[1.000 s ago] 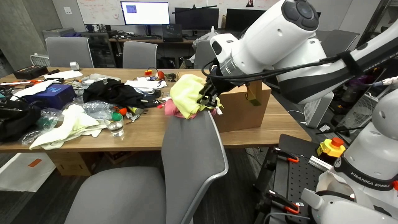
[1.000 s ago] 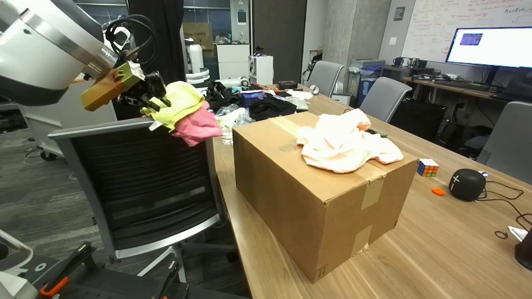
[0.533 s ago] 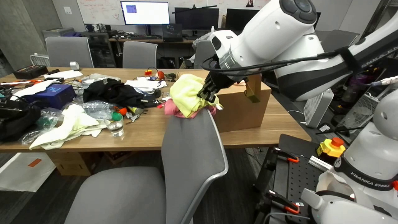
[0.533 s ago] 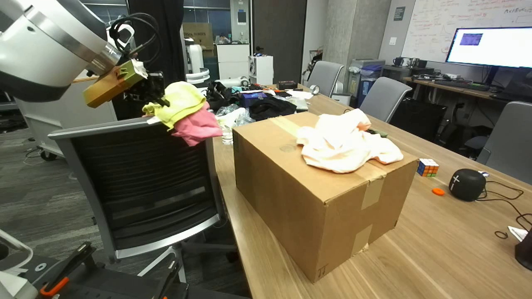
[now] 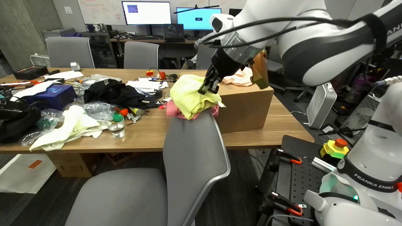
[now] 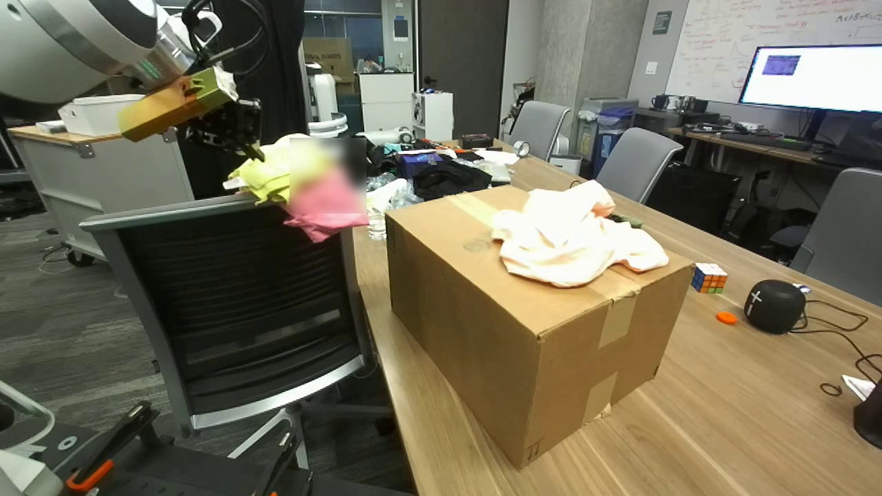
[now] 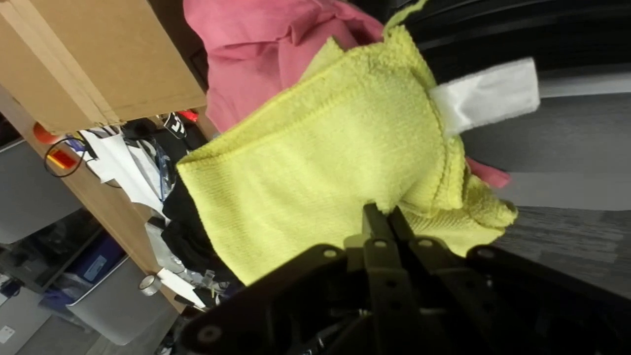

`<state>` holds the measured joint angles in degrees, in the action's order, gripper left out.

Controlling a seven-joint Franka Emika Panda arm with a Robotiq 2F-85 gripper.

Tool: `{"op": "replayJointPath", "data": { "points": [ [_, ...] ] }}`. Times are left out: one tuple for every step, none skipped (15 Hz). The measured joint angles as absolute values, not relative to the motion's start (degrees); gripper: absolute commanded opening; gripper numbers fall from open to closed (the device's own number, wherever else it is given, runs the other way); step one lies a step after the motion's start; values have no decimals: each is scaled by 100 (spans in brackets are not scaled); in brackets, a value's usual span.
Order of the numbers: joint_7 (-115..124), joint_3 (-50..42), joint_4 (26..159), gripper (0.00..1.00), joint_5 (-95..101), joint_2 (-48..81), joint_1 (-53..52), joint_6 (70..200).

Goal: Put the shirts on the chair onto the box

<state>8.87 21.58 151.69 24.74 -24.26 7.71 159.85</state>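
Since the earlier frame the gripper [image 7: 383, 209] has risen slightly, and the yellow shirt [image 7: 305, 177] has lifted at its white tag [image 7: 487, 96] (a monitor [image 5: 198, 19] behind has lit up blue as well). The gripper's jaws stand all but together, on a small fold of that shirt. Most of it still lies atop the back of the chair [image 5: 198, 150], over the pink shirt [image 7: 251, 64]; the peach shirt [image 6: 572, 238] is on the box [image 6: 482, 310].

So thin a pinch could slip once the full weight hangs from it. The pink shirt may be dragged off too, since the yellow one lies against it and friction could carry it along. A trailing end, if carried too low, could catch the box's edge or push the peach shirt off the far side.

The box is taped along its top, so what it holds, if anything, cannot be seen. A glass [image 5: 116, 128] on the table [image 5: 147, 131] has some clear liquid in it.
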Motion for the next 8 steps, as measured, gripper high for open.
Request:
{"op": "replayJointPath", "data": {
  "points": [
    [603, 1878, 15063, 1, 2222, -2475, 446, 15712],
    [350, 1635, 14936, 1, 2016, -2549, 184, 15428],
    [138, 1433, 14797, 1, 1857, -2642, -15, 15137],
    [-19, 1272, 14645, 1, 1769, -2743, -147, 14855],
    [-146, 1146, 14494, 1, 1725, -2838, -221, 14598],
    [-230, 1045, 14345, 1, 1717, -2924, -256, 14375],
    [-290, 965, 14211, 1, 1717, -2992, -261, 14202],
    [-338, 889, 14085, 1, 1717, -3043, -261, 14055]
  ]
}}
